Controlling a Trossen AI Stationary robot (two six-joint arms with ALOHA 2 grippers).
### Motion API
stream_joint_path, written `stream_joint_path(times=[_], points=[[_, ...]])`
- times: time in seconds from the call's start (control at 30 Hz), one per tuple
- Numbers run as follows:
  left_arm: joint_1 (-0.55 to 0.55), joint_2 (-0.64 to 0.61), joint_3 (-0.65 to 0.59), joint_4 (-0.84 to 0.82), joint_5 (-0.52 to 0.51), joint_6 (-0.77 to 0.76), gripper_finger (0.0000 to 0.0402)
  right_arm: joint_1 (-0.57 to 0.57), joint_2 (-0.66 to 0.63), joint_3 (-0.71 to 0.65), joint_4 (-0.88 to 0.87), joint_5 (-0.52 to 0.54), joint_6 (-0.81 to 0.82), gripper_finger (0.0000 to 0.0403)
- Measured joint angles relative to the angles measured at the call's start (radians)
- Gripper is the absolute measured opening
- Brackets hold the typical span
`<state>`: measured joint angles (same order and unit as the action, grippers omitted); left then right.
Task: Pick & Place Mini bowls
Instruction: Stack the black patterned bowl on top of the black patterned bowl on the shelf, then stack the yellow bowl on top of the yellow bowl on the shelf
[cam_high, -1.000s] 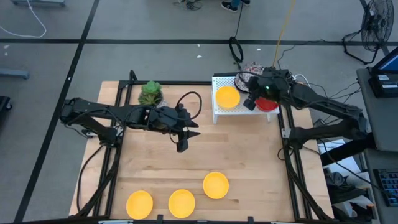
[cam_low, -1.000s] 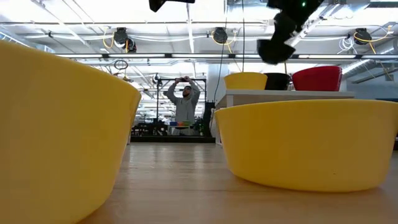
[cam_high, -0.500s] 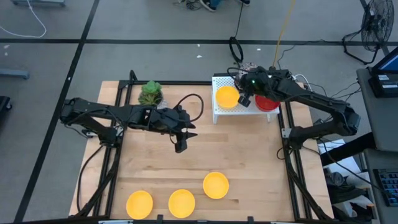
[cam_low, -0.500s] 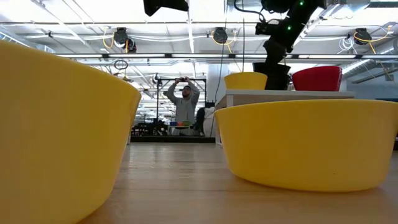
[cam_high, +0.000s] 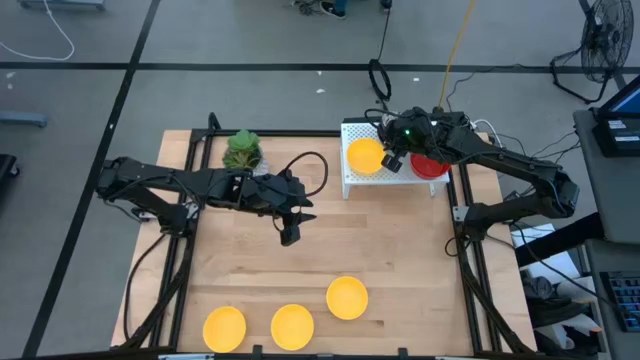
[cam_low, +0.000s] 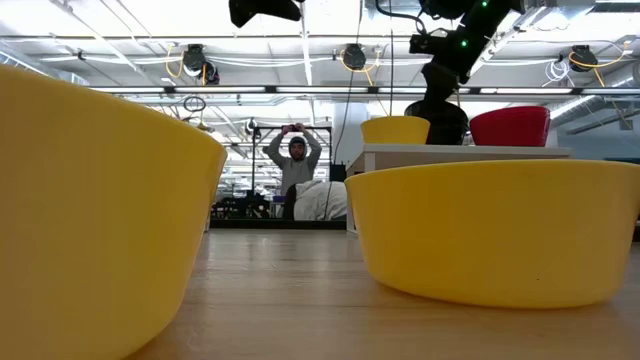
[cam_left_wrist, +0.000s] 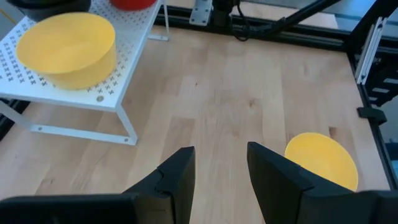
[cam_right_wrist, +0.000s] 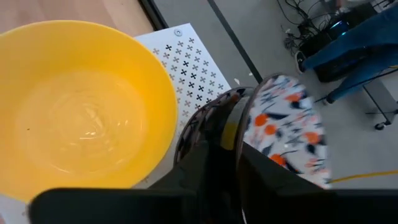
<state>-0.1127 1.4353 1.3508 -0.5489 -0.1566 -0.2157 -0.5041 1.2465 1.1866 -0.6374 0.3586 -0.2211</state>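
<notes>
Two bowls stand in plain sight on the white perforated rack (cam_high: 352, 183) at the table's far right: a yellow bowl (cam_high: 365, 155) and a red bowl (cam_high: 432, 167). Between them stands a white speckled bowl (cam_right_wrist: 286, 124) with a dark outside. My right gripper (cam_high: 392, 160) is down on this bowl, slightly open at its rim. Three more yellow bowls (cam_high: 347, 297), (cam_high: 292, 325), (cam_high: 224, 327) rest on the near part of the table. My left gripper (cam_high: 290, 235) hangs open above the table's middle, touching nothing. My right gripper straddles the speckled bowl's rim (cam_right_wrist: 249, 102), on the side toward the yellow bowl. One finger is on the dark outer wall (cam_right_wrist: 202, 130) and one is inside. The fingers come from above, slanting down. Whether the bowl is lifted off the rack, I cannot tell.
A green plant in a white pot (cam_high: 241, 150) stands at the table's far left. Black frame rails run along both sides of the table. Bare wood lies between the rack and the near row of bowls. A person (cam_low: 297, 170) stands far off in the room behind.
My right gripper has moved a little toward the table's left and far edge. It has come down between the yellow and red bowls onto the speckled bowl. It tipped from a slant to pointing more steeply down.
</notes>
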Motion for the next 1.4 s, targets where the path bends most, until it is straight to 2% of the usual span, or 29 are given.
stream_joint_path(times=[0.2,0.33,0.47,0.6,0.83,1.07,1.2,1.27,1.4], points=[[0.000,0.000,0.000,-0.077,0.040,-0.075,0.0147,0.004,-0.029,0.000,0.003,0.003,-0.005,0.0103],[-0.014,0.011,0.000,-0.211,0.165,-0.269,0.0147,0.021,-0.064,0.000,0.004,0.005,-0.012,0.0132],[-0.082,0.026,-0.011,-0.327,0.250,-0.464,0.0147,0.045,-0.100,0.000,0.012,0.005,-0.012,0.0152],[-0.187,0.036,-0.073,-0.323,0.318,-0.667,0.0147,0.075,-0.136,0.000,0.031,0.004,-0.012,0.0159],[-0.378,0.035,-0.206,-0.331,0.367,-1.119,0.0147,0.122,-0.162,0.000,0.069,0.003,-0.012,0.0156],[-0.549,0.033,-0.316,-0.306,0.366,-1.430,0.0147,0.165,-0.162,0.000,0.088,0.003,-0.010,0.0156],[-0.618,0.033,-0.400,-0.213,0.418,-1.536,0.0147,0.182,-0.162,0.000,0.088,0.002,-0.009,0.0155],[-0.644,0.033,-0.429,-0.160,0.464,-1.548,0.0147,0.186,-0.162,0.000,0.088,0.002,-0.009,0.0155],[-0.682,0.033,-0.464,-0.151,0.468,-1.553,0.0147,0.186,-0.162,0.000,0.088,0.002,-0.008,0.0154]])
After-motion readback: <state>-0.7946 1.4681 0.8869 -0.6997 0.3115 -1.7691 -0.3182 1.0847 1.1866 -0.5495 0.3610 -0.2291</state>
